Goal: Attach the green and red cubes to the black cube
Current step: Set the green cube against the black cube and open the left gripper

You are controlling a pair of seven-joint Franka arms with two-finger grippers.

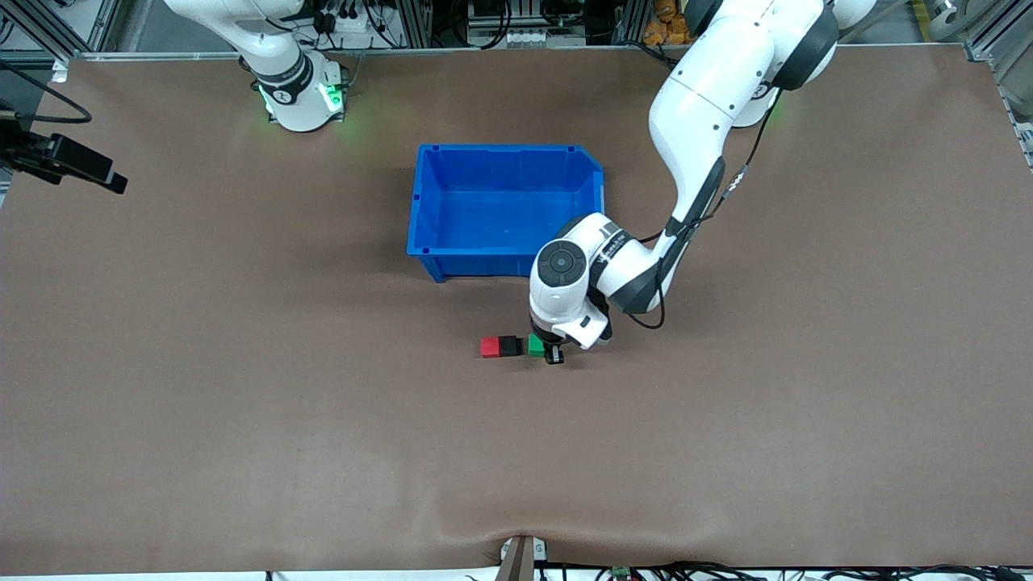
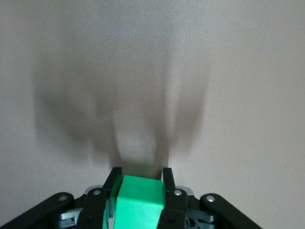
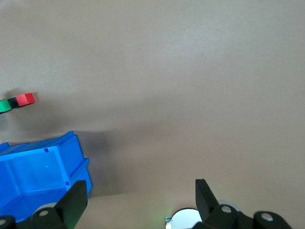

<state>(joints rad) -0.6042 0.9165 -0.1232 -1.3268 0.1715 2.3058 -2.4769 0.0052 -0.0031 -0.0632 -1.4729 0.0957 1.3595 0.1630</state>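
Observation:
The red cube [image 1: 490, 347] and the black cube [image 1: 508, 346] sit joined side by side on the brown table, nearer to the front camera than the blue bin. The green cube [image 1: 536, 344] is right beside the black cube, toward the left arm's end; I cannot tell if they touch. My left gripper [image 1: 547, 353] is down at the table, shut on the green cube [image 2: 140, 202], with a finger [image 2: 167, 179] on each side. My right gripper [image 3: 141, 193] is open and empty, up near its base. All three cubes show in the right wrist view [image 3: 19, 101].
The blue bin [image 1: 428, 202] stands open and empty in the middle of the table, just farther from the front camera than the cubes; it also shows in the right wrist view [image 3: 38, 171]. A black camera [image 1: 77, 161] sits at the right arm's end.

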